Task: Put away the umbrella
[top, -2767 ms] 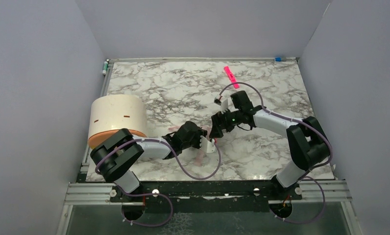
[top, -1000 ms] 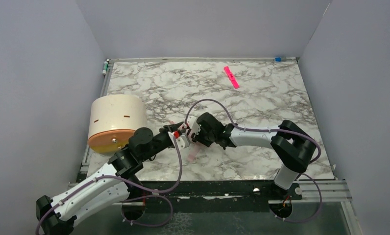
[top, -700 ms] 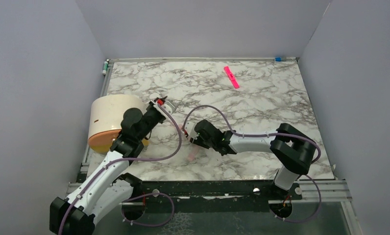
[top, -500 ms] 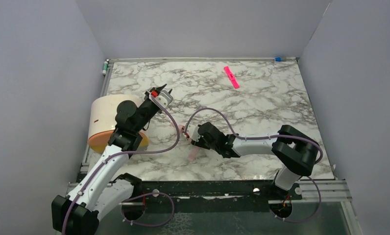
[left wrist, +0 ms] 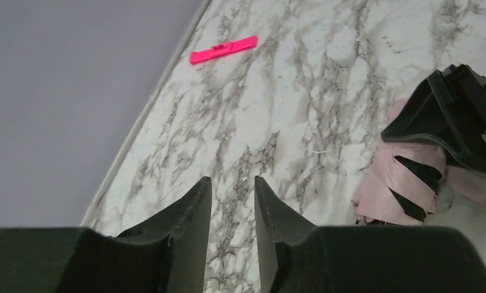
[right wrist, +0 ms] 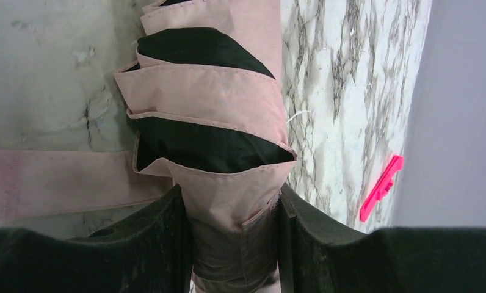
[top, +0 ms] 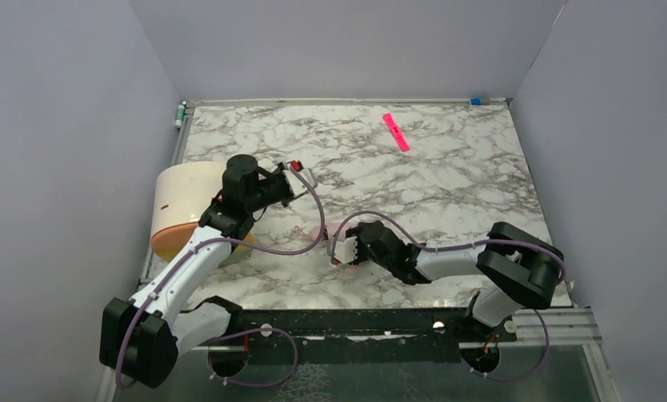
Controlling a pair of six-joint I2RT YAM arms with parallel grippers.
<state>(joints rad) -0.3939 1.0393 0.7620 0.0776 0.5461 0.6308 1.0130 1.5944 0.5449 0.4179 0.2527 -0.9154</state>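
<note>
The pale pink umbrella (top: pixel 319 232) with its black lining lies folded on the marble near the table's middle front. My right gripper (top: pixel 341 249) is shut on its fabric end. In the right wrist view the pink and black folds (right wrist: pixel 210 97) run up from between my right gripper's (right wrist: pixel 231 204) fingers, and the pink strap (right wrist: pixel 57 183) lies to the left. My left gripper (top: pixel 305 177) hovers apart from the umbrella, up and to its left. In the left wrist view it (left wrist: pixel 232 183) is slightly open and empty, with the umbrella (left wrist: pixel 393 183) at the right edge.
A cream cylinder (top: pixel 192 197) with an orange end lies on its side at the left edge, beside my left arm. A bright pink strip (top: pixel 395 131) lies at the back, just right of the middle; it also shows in the left wrist view (left wrist: pixel 223 49) and the right wrist view (right wrist: pixel 381 187). Grey walls enclose the table.
My left gripper has left the umbrella, swung back and turned to the right. My right gripper has closed on the umbrella.
</note>
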